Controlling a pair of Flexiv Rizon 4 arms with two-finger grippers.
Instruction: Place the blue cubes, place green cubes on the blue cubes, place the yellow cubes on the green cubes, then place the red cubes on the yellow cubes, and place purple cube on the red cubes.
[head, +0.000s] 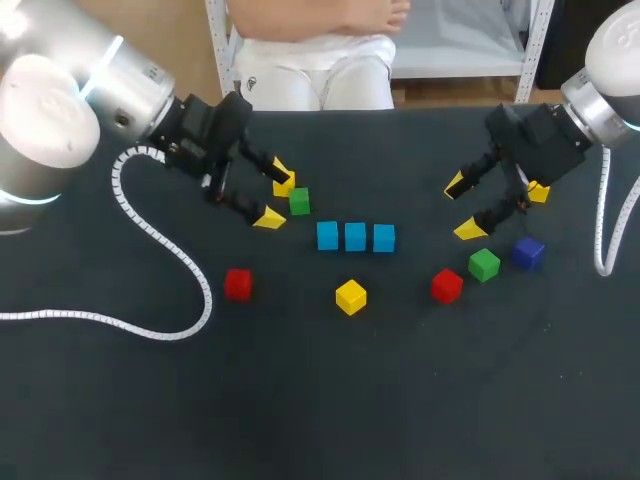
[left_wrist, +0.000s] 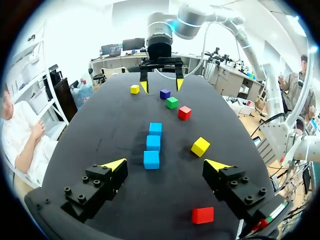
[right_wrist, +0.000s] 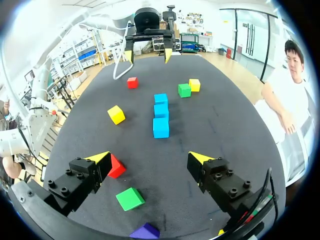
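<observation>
At the centre of the table (head: 320, 400), head view, blue cubes (head: 355, 236): three side by side in one row, flat on the dark top, nothing stacked on them.
left gripper (head: 275, 198): fingers spread wide and empty, just left of the row.
left green cube (head: 299, 201): just beside the left gripper's tips, near the row's left end.
right gripper (head: 462, 208): fingers released, holding nothing, to the right of the row.
right green cube (head: 484, 264): between the right red cube (head: 447, 286) and the purple cube (head: 528, 252), all three close together near the right gripper's tips.
right yellow cube (head: 540, 192): partly hidden behind the right gripper.
middle yellow cube (head: 351, 296): alone, near the row but apart from it.
left red cube (head: 238, 284): alone, well apart from the row.
left wrist view, own fingers: apart, nothing touching them; the blue row runs away ahead between them, and the left red cube lies beside one finger.
far side: right gripper hangs with its fingers apart, with the right yellow cube beside it.
right wrist view, own fingers: apart and empty; the right red cube is partly hidden behind one, and the right green cube and the purple cube lie under the gripper.
left yellow cube (right_wrist: 194, 85): just beside the left green cube, beside the row's far end.
</observation>
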